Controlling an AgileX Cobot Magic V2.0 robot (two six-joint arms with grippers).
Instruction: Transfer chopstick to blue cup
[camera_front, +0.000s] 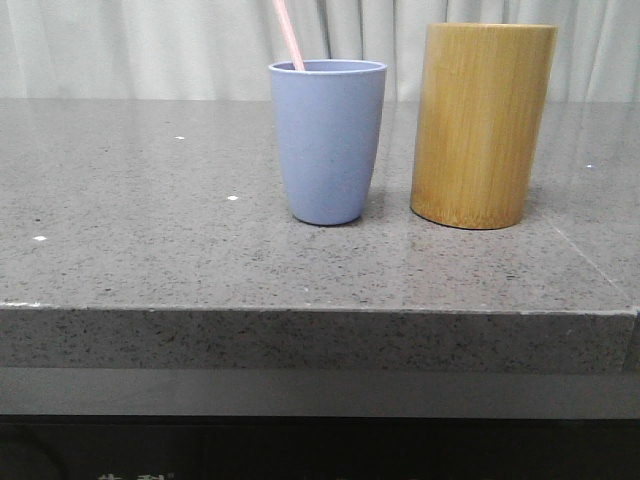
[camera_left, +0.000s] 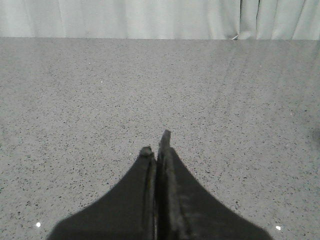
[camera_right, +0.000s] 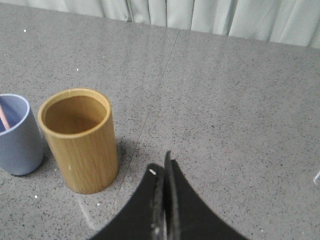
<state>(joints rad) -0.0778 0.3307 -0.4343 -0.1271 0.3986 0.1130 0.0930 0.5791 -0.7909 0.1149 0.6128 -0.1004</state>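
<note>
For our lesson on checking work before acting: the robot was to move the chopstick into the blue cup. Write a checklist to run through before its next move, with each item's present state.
1. Chopstick in the blue cup: ok; it rises from the cup's mouth, leaning left in the front view.
2. Blue cup upright on the table: ok.
3. Bamboo cylinder upright, apart from the cup: ok, a gap shows between them.
4. Bamboo cylinder empty: ok, the right wrist view shows a bare inside.
5. Left hand free: ok, fingers shut on nothing.
6. Right hand free: ok, shut, empty, off to the side of the cylinder.
</note>
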